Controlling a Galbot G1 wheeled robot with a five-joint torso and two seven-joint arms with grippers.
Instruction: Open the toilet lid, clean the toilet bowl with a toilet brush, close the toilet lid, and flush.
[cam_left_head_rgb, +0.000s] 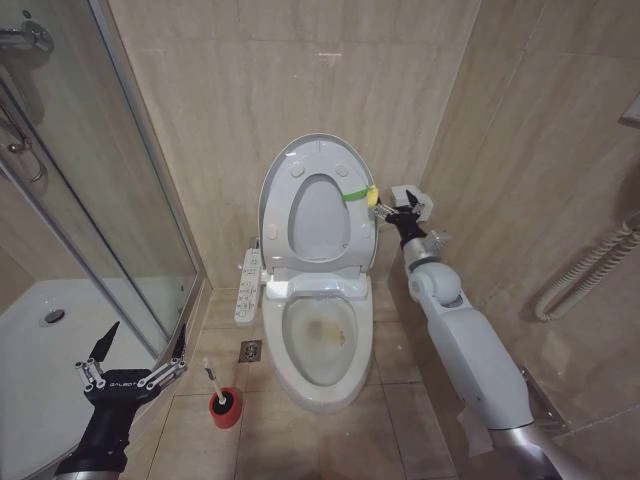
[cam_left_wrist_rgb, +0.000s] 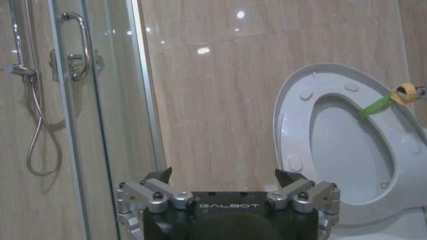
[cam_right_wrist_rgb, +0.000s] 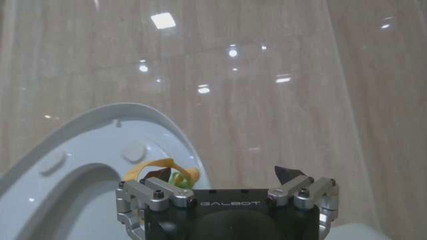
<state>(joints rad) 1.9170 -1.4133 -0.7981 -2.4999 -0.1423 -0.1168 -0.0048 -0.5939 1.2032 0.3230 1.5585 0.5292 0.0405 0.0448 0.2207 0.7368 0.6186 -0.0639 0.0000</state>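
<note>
Nearest us, our left gripper (cam_left_head_rgb: 133, 357) hovers with fingers spread wide, empty. Just beside it the toilet brush (cam_left_head_rgb: 214, 381) stands in its red holder (cam_left_head_rgb: 225, 407) on the floor, handle tilted up and slightly left; we judge it light and stiff, best pinched on the stick. Farther on lies the stained toilet bowl (cam_left_head_rgb: 318, 345). Beyond, the toilet lid (cam_left_head_rgb: 315, 205) stands upright, long axis vertical, glossy and probably slippery; our right gripper (cam_left_head_rgb: 388, 212), fingers parted, sits at its yellow loop (cam_left_head_rgb: 372, 196).

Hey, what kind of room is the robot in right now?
A bathroom, most likely in a home or hotel: a toilet with its toilet lid raised over the stained toilet bowl, a glass shower enclosure, and tiled walls.
</note>
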